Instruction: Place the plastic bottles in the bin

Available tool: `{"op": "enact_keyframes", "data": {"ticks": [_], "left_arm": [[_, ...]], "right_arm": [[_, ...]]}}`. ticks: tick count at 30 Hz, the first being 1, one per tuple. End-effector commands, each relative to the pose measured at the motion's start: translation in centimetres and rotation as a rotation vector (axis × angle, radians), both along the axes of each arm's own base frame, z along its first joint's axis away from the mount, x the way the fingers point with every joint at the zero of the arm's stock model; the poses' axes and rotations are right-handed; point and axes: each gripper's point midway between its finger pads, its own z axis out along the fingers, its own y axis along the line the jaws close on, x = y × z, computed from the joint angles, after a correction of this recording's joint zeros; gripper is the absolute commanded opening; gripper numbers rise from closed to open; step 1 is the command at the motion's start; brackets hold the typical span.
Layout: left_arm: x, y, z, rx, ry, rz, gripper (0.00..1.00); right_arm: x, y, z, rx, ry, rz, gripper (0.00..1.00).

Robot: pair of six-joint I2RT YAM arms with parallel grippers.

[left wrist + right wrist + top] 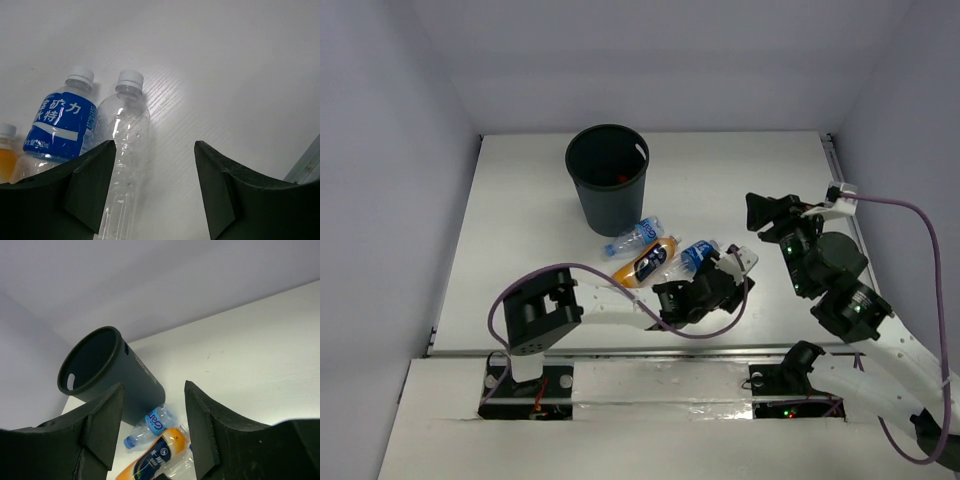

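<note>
The black bin [607,178] stands upright at the back, with something red inside. Four bottles lie in front of it: a light-blue-labelled one [633,238], an orange-filled one [645,262], a blue-labelled one with a white cap [695,255] and a clear unlabelled one [741,258]. My left gripper [725,278] is open and low over the clear bottle [125,145], which lies by its left finger, beside the blue-labelled bottle [62,125]. My right gripper [758,220] is open, empty and raised, facing the bin [107,372] and the orange bottle [155,457].
Grey walls close in the white table on three sides. A metal rail [840,190] runs along the table's right edge. The purple cable of my left arm loops over the near part of the table [580,268].
</note>
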Motion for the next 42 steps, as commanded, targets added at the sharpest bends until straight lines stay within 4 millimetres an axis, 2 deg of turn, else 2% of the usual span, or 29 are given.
{"op": "enact_keyframes", "data": {"ticks": [1,4,5,11,20,30,31,34,37,40,42], "left_arm": [[1.1,-1.1,0.9,0.008,-0.019,-0.018,0.62],[2.2,-1.5,0.2,0.022,-0.01,-0.01,0.62],[2.6,-1.5,-0.6,0.038,-0.004,-0.002,0.61],[3.4,-1.6,-2.4,0.076,0.002,0.017,0.59],[3.3,-1.9,-5.1,0.122,0.032,0.014,0.58],[2.6,-3.4,-6.4,0.113,0.08,-0.029,0.62],[2.6,-3.5,-6.5,0.11,0.082,-0.031,0.62],[2.5,-3.7,-6.2,0.091,0.088,-0.034,0.53],[2.3,-3.8,-5.8,0.076,0.09,-0.045,0.49],[1.9,-3.9,-2.7,-0.019,0.073,-0.068,0.37],[1.7,-4.0,-1.3,-0.061,0.065,-0.076,0.35]], "right_arm": [[-0.8,-1.7,0.4,0.041,-0.012,-0.044,0.58],[-1.2,-1.9,0.6,0.054,-0.025,-0.032,0.58],[-1.3,-1.9,0.6,0.056,-0.027,-0.03,0.58],[-1.4,-1.6,0.7,0.057,-0.032,-0.013,0.58],[-1.1,-0.7,0.5,0.053,-0.038,0.018,0.58],[-1.0,-0.3,0.6,0.047,-0.035,0.035,0.58],[-1.1,-0.3,0.6,0.046,-0.034,0.037,0.59],[-1.2,-0.5,0.6,0.048,-0.034,0.034,0.61],[-1.6,-0.6,0.8,0.054,-0.035,0.045,0.7],[-2.5,-1.0,2.0,0.083,-0.065,0.069,0.78],[-2.9,-1.3,2.5,0.097,-0.08,0.07,0.8]]}}
